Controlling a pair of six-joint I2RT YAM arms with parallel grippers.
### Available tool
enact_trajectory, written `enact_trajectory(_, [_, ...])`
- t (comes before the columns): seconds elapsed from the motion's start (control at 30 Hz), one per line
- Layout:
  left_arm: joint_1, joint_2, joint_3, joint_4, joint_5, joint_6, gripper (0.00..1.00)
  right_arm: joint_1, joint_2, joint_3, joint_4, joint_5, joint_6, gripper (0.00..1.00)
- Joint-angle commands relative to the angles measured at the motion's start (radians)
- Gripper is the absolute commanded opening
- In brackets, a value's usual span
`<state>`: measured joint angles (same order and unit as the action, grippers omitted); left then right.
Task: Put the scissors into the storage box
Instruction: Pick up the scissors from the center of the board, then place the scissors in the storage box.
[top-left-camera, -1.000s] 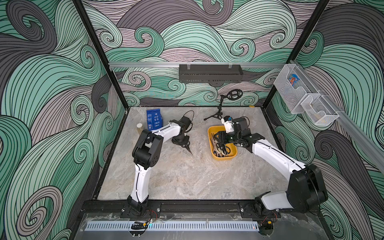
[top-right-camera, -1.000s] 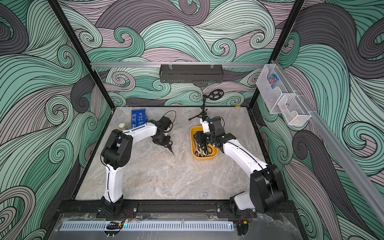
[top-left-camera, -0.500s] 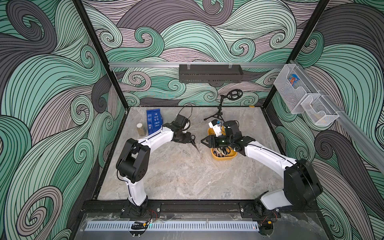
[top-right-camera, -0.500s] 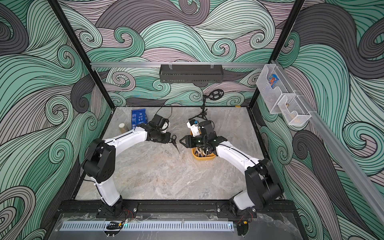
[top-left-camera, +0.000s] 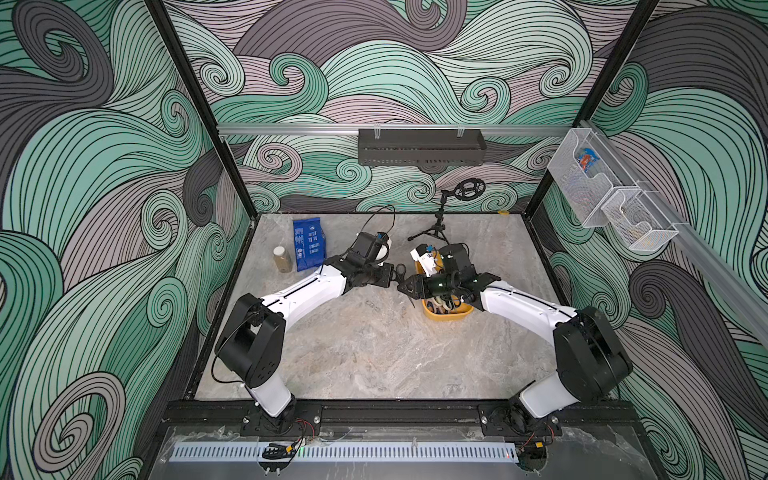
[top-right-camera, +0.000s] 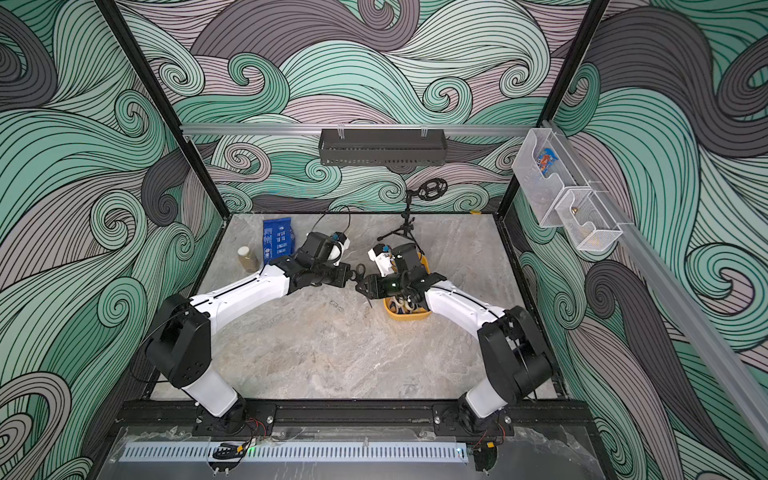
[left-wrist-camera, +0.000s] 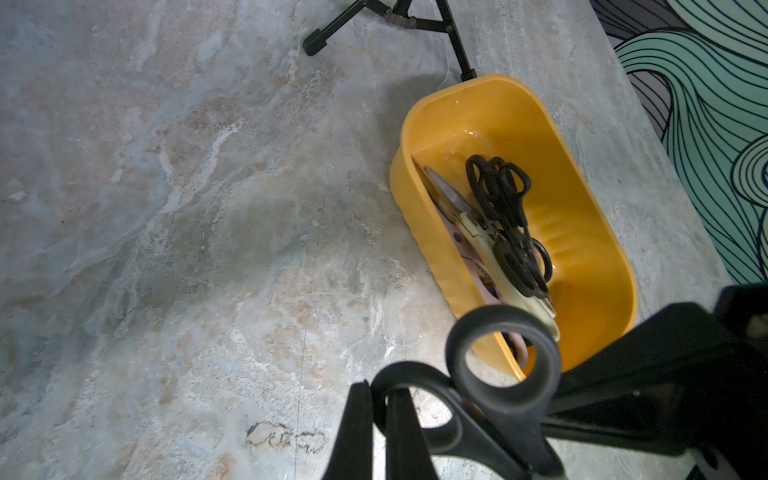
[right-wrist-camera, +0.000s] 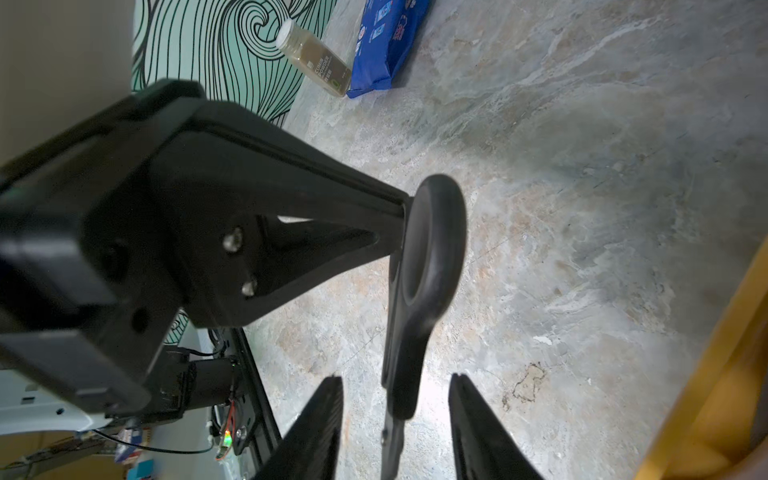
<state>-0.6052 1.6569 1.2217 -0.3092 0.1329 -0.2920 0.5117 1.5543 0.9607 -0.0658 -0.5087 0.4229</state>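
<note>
spice bottle (top-left-camera: 281, 258): upright near the left wall, just beside the blue pouch (top-left-camera: 308, 244). Its label print shows only in the right wrist view.
left gripper (top-left-camera: 390, 277): clamped tight on one handle ring of the black-handled scissors (top-left-camera: 401, 271), which hang from it just left of the box.
right gripper (right-wrist-camera: 397, 380): jaws apart, straddling the scissors below the handles. There is a gap on both sides, so it grips nothing. Only the right wrist view shows that gap; in both top views the two grippers merge into one dark cluster.
storage box (left-wrist-camera: 478, 89): on the table under the right arm, which half hides it in both top views. The left wrist view shows the inside: black-handled pairs (left-wrist-camera: 505, 216) lie over a cream-handled pair (left-wrist-camera: 494, 257), with a pink handle beneath.
tripod stand (top-left-camera: 436, 226): behind the box, near its far end.
</note>
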Motion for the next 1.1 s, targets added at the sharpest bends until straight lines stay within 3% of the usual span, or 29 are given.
enact_trajectory(0.0, [-0.015,-0.035,-0.007,0.035,-0.022,0.002,0.0,0.006,0.006,0.0,0.022,-0.017,0.002,0.35])
enact_trajectory(0.27, [-0.022,-0.057,-0.008,0.043,-0.021,0.002,0.0,0.006,0.01,-0.002,0.021,-0.01,0.007,0.13])
enact_trajectory(0.6, [-0.022,-0.116,-0.041,0.05,0.0,-0.023,0.51,-0.007,-0.008,-0.004,0.02,0.01,0.008,0.04])
enact_trajectory(0.83, [-0.003,-0.184,-0.084,0.007,-0.154,-0.013,0.55,-0.156,-0.087,-0.053,0.0,0.035,0.004,0.05])
enact_trajectory(0.97, [0.033,-0.212,-0.133,0.011,-0.26,-0.046,0.58,-0.231,-0.141,-0.058,-0.109,0.183,-0.07,0.06])
enact_trajectory(1.07, [0.081,-0.228,-0.169,0.043,-0.254,-0.093,0.6,-0.237,-0.163,-0.053,-0.191,0.331,-0.147,0.08])
